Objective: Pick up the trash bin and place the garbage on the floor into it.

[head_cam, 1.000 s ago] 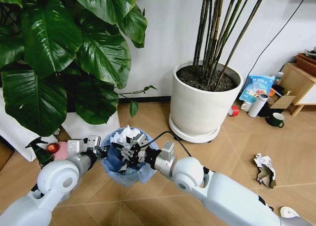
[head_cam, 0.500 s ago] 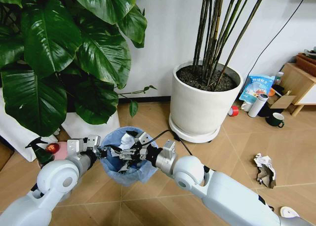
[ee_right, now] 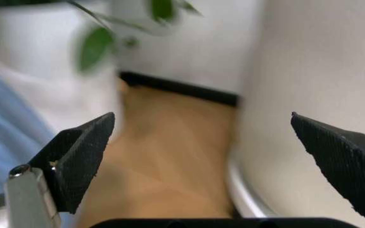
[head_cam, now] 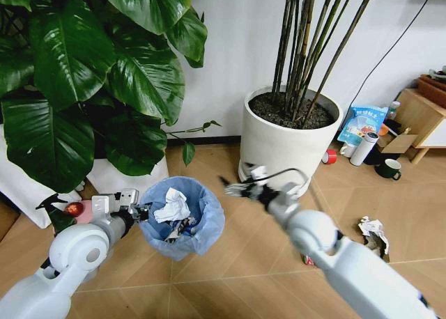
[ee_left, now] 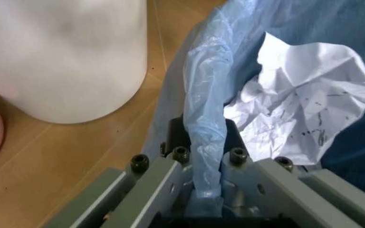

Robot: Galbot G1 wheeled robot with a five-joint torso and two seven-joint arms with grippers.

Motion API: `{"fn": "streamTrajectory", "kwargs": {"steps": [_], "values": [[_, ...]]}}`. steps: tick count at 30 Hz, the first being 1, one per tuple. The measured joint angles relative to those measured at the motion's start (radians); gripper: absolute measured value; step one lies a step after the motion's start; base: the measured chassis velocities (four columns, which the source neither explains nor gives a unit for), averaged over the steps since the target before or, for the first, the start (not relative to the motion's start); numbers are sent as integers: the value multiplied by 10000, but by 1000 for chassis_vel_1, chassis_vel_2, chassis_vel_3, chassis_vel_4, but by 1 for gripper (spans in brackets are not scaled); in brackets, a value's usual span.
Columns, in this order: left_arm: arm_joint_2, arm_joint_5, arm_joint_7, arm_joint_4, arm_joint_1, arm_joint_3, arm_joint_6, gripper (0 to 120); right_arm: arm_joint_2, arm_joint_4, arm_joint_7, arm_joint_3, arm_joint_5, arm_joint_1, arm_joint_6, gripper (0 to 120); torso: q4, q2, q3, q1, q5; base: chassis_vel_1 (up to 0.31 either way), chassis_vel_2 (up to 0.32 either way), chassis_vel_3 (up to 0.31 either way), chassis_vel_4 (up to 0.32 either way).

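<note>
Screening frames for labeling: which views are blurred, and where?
Head view: right arm and right gripper smeared by motion, plants and trash bin sharp. Right wrist view: floor and white pot blurred, fingertips crisp. Left wrist view: crumpled paper sharp, nearby white pot soft.

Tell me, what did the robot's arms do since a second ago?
The right gripper let go of a crumpled paper wad inside the trash bin, then pulled out to the right, open and empty. The left gripper stayed clamped on the bin's rim, and the bin did not move.
</note>
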Motion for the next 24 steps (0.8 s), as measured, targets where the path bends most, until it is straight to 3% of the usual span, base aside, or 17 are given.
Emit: {"fn": "streamTrajectory", "kwargs": {"steps": [8, 16, 24], "values": [[-124, 139, 80, -12, 92, -45, -9, 0, 134, -1885, -738, 2266, -594, -2333, 600, 100, -1, 0, 0, -1, 1, 0, 0, 0, 0], [-146, 155, 99, -45, 136, -52, -15, 0, 601, -3409, -788, 2948, -581, -2854, 724, 100, 1, 0, 0, -1, -5, 0, 0, 0, 0], [-124, 173, 104, -123, 266, -106, -30, 0, 830, -4766, -1125, 2871, -593, -2730, 672, 100, 3, 1, 0, -1, -4, 0, 0, 0, 0]]}}
